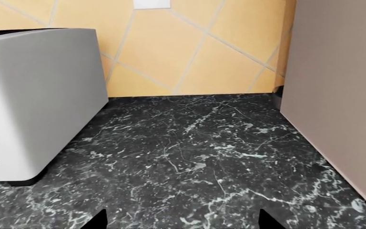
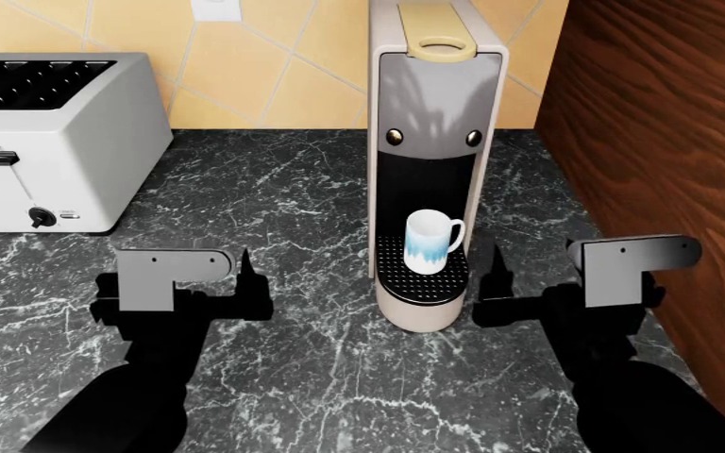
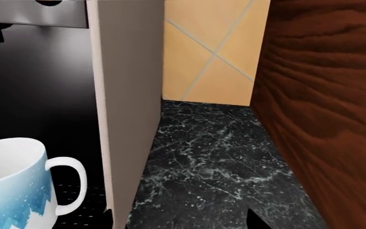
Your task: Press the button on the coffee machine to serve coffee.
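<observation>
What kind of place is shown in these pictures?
Most likely a kitchen counter: a coffee machine with a mug on its drip tray, a toaster beside it, dark marble worktop and a tiled wall behind.

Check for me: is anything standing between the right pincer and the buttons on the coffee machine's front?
Nothing visible blocks it. The right pincer sits low beside the coffee machine; the buttons are higher on its front. The mug stands on the drip tray, below them.

The coffee machine (image 2: pixel 436 142) stands upright on the dark marble counter; tall, grey-and-beige; black recess, two round front buttons, beige top ring.
</observation>
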Controlling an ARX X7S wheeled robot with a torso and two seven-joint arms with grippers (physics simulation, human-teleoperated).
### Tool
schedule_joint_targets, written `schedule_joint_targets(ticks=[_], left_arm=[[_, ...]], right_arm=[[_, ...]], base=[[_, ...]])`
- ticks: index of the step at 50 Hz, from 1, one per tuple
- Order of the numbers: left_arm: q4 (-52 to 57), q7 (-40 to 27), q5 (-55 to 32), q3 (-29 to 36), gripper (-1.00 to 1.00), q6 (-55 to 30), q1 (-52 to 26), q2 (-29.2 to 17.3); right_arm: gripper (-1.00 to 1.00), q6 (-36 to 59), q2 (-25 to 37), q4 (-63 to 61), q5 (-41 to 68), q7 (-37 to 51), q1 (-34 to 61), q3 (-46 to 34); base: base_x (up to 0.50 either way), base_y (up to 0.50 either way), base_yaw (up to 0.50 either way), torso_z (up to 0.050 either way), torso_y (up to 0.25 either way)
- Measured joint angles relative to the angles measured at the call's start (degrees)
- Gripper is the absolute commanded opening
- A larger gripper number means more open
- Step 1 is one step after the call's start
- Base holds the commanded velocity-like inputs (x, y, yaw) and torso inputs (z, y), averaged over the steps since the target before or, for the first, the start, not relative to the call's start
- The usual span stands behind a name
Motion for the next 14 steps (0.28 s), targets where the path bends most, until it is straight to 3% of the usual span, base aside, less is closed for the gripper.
schedule_joint_targets(ticks=[14], left_arm=[[-1.23,-0.07,0.21,0.15,1.0,1.05,0.17,-0.03]], right_arm=[[1.0,-0.9,0.33,1.3,-0.08,0.48,-1.28,1.12]], base=[[0.0,0.0,0.0,0.0,0.0]])
